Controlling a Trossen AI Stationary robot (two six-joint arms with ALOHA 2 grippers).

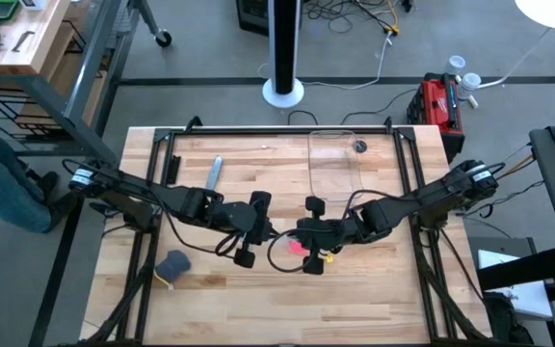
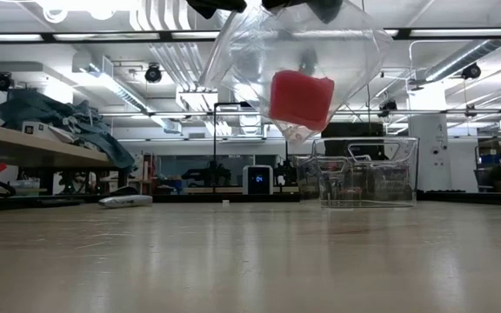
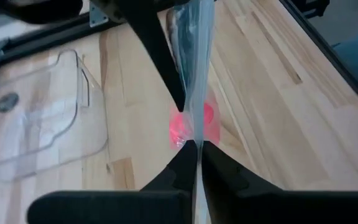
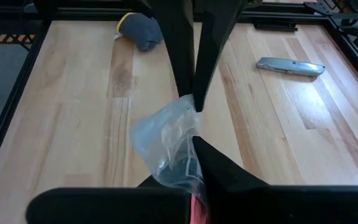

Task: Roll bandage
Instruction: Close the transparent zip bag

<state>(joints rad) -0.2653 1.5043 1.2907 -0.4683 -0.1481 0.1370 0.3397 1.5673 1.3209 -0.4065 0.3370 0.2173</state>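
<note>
- The surface is a pale wooden top in a black frame, on a grey floor; a white pedestal stands past its 12 o'clock edge and a red toolbox off the 1 o'clock corner.
- In the low view the room behind is a workshop with ceiling strip lights and a bench carrying heaped cloth.
- Count: one clear plastic bag, one bandage, one clear tray, one utility knife, one dark grey-blue lump.
- The bandage, a compact pink-red roll, sits inside the bag, which hangs above the middle of the surface.
- The left gripper has its fingers closed on the bag's film; the right gripper likewise pinches the bag from the opposite side, both meeting at centre.
- The tray lies toward 12 o'clock, the knife at 10 o'clock, the lump at 8 to 9 o'clock near the edge.
- The 5 and 6 o'clock stretch shows bare wood.
</note>
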